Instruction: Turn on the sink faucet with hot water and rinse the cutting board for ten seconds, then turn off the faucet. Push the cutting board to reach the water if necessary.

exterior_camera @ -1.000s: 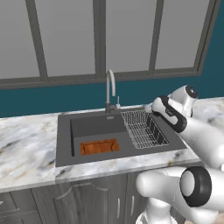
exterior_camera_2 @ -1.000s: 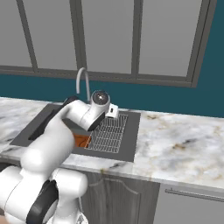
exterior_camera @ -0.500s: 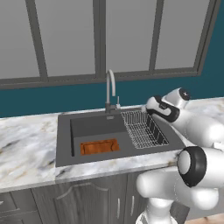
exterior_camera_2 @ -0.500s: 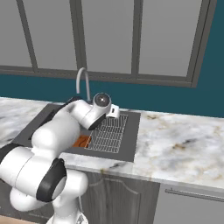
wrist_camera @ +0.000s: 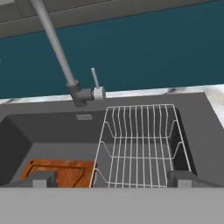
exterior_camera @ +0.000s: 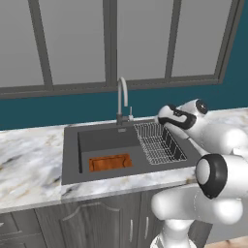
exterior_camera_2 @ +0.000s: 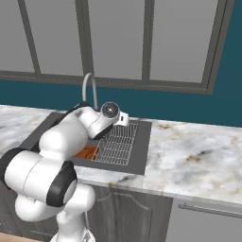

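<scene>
In the left base view the sink sits in the middle of the frame, a dark grey basin set into a marbled countertop. The cutting board lies flat on the basin floor at the lower left of the basin, its long side running left to right. To its right, inside the same sink, stands a silver wire dish rack; board and rack are near each other but apart. The sink faucet rises from the back rim at centre, its spout curving over at the top toward the basin, with a small lever on its right side.

The gripper hangs at centre right of this view, over the back right part of the dish rack and to the right of the faucet, not touching either.

In the hand view the two fingertips stand far apart at the bottom corners, so the pincer is wide and holds nothing. Between them lie the rack and, at lower left, a corner of the cutting board. The faucet stem slants up to the upper left, its lever upright just beside the base.

In the right base view the arm covers most of the basin at centre left, and a sliver of the orange board shows beneath it.
</scene>
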